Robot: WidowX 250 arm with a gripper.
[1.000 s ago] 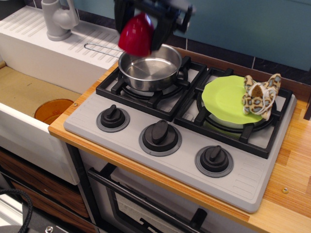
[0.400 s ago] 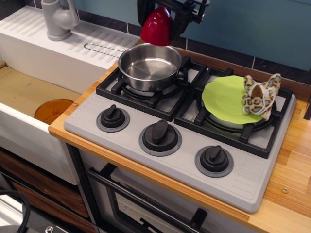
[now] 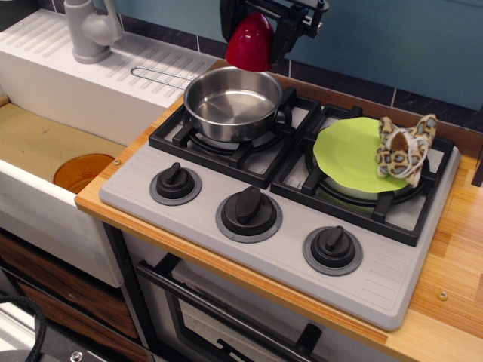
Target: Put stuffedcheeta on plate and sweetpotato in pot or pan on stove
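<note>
My gripper (image 3: pixel 253 34) is shut on the dark red sweetpotato (image 3: pixel 250 43) and holds it in the air above the steel pan (image 3: pixel 232 103). The pan sits empty on the left burner of the grey stove (image 3: pixel 287 204). The spotted stuffedcheeta (image 3: pixel 405 149) lies on the right part of the lime-green plate (image 3: pixel 347 154), which rests on the right burner.
Three dark knobs (image 3: pixel 248 208) line the stove's front. A white sink unit with a grey faucet (image 3: pixel 90 29) stands at the left, and an orange bowl (image 3: pixel 83 171) lies in the basin. The pan's wire handle (image 3: pixel 157 73) points left. A wooden counter (image 3: pixel 453 264) borders the stove at the right.
My gripper has carried the sweetpotato back and to the right, from over the pan's left rim to above the pan. The pan, plate and stuffedcheeta have not moved.
</note>
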